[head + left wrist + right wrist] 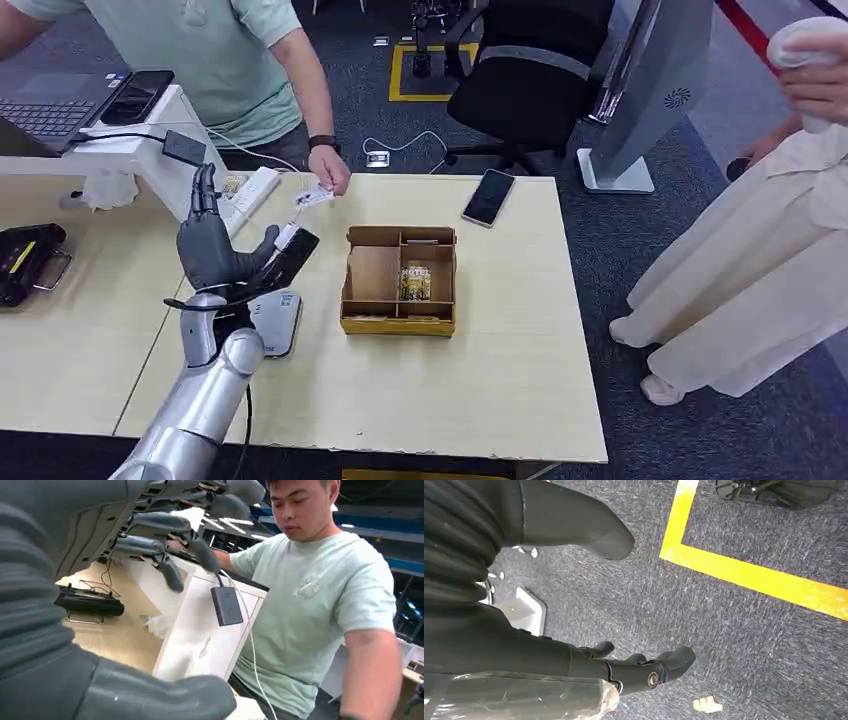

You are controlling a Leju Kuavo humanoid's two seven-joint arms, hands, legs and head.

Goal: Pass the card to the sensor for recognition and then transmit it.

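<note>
My left hand [215,250] up over table [480,390], fingers spread, holding nothing. Card [314,196] not with me: person's hand [330,170] pinches it near table's far edge, just past my fingers. Card lies nearly flat, long side running left to right, one end toward my hand. Sensor [275,320] on table right beside my wrist. Right hand [639,667] hangs over floor, fingers held open, holding nothing.

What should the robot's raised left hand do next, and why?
Probably reach a little forward toward the card and take it. The left hand is raised over the table with fingers apart, holding nothing, and the person's hand holds the card just beyond it, apart from its fingers.
</note>
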